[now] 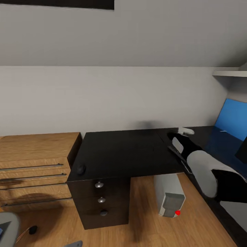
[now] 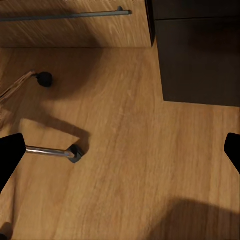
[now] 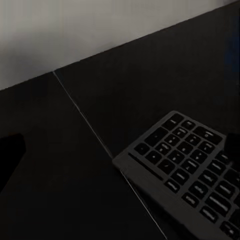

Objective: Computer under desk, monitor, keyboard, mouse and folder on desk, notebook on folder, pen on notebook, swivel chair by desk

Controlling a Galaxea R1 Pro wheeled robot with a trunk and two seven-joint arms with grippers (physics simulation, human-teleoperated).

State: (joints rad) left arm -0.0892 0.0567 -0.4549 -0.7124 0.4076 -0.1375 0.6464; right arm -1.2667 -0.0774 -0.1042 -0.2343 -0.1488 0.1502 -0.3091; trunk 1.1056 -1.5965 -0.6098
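The glossy black desk stands against the grey wall. The small black mouse lies near its front left corner. The grey computer with a red light stands on the floor under it. My right gripper hovers open over the desk's right part. The slim keyboard lies on the desk under it, and its keys show beside one finger. My left gripper is open above the wooden floor. A corner of the grey swivel chair shows at the bottom left. A black edge at the far right may be the monitor.
A light-wood chest of drawers with metal handles stands left of the desk. The desk's drawer block has round silver knobs. A blue wall panel is at the right. A chrome chair leg with castor lies on the floor under my left gripper.
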